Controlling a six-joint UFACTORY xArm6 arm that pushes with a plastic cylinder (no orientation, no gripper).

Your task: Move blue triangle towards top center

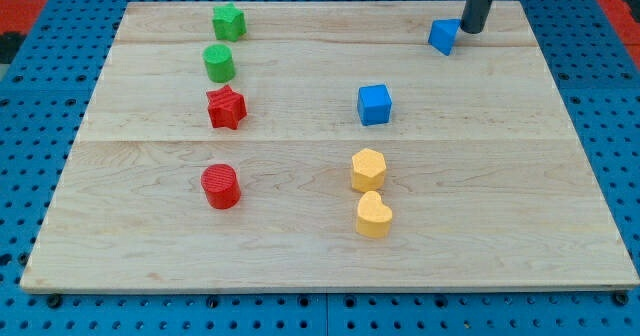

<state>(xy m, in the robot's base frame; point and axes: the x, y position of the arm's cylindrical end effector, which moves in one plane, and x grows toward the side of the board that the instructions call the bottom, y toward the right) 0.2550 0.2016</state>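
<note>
The blue triangle (444, 36) sits near the board's (320, 246) top right corner, a small bright blue wedge with one point toward the view's bottom. Our tip (471, 30) rests just beside it on the view's right, seemingly touching. We carry no jaws, only the rod, and it holds nothing.

We count eight blocks: two blue, with the blue cube (374, 104) mid-board; two green, a star (228, 21) and a cylinder (219, 62); two red, a star (226, 107) and a cylinder (220, 185); two yellow, a hexagon (368, 168) and a heart (373, 215).

The rod's upper part is cut off by the view's top.
</note>
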